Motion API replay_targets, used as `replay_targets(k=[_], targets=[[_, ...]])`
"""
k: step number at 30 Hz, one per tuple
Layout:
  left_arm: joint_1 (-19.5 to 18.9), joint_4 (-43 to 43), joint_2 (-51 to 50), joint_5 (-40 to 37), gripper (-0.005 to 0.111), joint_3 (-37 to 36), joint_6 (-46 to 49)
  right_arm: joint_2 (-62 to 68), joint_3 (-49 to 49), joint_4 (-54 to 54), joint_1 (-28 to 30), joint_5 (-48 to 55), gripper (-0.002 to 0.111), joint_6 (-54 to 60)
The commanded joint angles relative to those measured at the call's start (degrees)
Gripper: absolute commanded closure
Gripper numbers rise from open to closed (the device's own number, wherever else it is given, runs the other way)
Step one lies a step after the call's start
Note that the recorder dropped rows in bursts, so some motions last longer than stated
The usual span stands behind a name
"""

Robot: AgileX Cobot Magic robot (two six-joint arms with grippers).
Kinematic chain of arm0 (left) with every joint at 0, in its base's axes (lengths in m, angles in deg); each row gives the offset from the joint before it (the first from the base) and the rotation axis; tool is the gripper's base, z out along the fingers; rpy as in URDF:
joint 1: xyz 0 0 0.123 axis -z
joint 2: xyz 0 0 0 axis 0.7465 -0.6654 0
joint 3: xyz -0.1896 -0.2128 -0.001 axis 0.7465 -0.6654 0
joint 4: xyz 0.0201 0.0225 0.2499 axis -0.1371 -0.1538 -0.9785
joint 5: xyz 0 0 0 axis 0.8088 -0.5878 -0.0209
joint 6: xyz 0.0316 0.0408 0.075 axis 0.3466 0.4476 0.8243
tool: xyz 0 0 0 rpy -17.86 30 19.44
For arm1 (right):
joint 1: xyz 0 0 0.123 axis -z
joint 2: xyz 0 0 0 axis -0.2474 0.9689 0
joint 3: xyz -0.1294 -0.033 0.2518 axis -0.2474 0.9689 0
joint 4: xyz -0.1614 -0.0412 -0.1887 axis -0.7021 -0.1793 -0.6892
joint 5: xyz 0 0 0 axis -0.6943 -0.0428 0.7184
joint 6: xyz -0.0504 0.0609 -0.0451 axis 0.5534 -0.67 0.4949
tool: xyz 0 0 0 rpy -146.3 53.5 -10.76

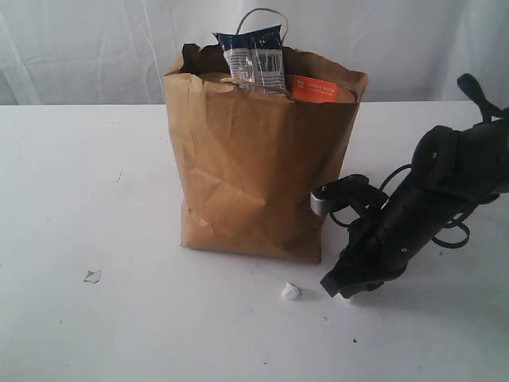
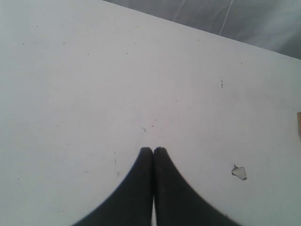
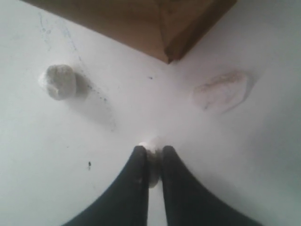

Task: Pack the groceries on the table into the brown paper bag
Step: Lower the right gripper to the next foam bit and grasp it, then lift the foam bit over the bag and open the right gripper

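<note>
The brown paper bag (image 1: 254, 159) stands upright in the middle of the tabletop (image 1: 95, 199), and we see groceries showing at its top. The long navy packet (image 1: 253, 54) pokes up above the ragged rim, and the orange packet (image 1: 318, 87) sits just beside it. The right arm (image 1: 429, 191) reaches down to the tabletop near the bag's front right corner. We find the right jaws drawn narrow, pinching a small white bit (image 3: 153, 162) between their tips. A white lump (image 3: 57, 81) lies near, apart from them. The left jaws are pressed fully together above the tabletop, gripping nothing; a pale scrap (image 2: 239, 172) lies nearby.
</note>
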Motion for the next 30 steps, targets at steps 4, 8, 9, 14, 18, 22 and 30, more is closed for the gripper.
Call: replay_targets(k=[4, 8, 9, 14, 18, 22, 30], targets=[[-0.18, -0.20, 0.28, -0.03, 0.107, -0.35, 0.03, -2.88, 0.22, 0.34, 0.01, 11.34, 0.108, -5.96], [-0.18, -0.20, 0.28, -0.03, 0.107, -0.35, 0.03, -6.01, 0.22, 0.90, 0.01, 17.39, 0.108, -5.96], [-0.18, -0.20, 0.28, -0.03, 0.107, -0.35, 0.03, -7.21, 0.22, 1.74, 0.01, 18.89, 0.108, -5.96], [-0.18, -0.20, 0.28, -0.03, 0.107, -0.35, 0.03, -14.94, 0.22, 11.65, 0.01, 28.93, 0.108, -5.96], [-0.18, -0.20, 0.28, -0.03, 0.107, -0.35, 0.03, -22.37, 0.22, 24.19, 0.01, 33.23, 0.108, -5.77], [-0.18, -0.20, 0.28, -0.03, 0.107, -0.35, 0.03, -29.66, 0.22, 40.28, 0.01, 33.23, 0.108, -0.90], [-0.18, -0.20, 0.28, -0.03, 0.107, -0.35, 0.03, -35.28, -2.25, 73.98, 0.01, 17.67, 0.108, 21.87]])
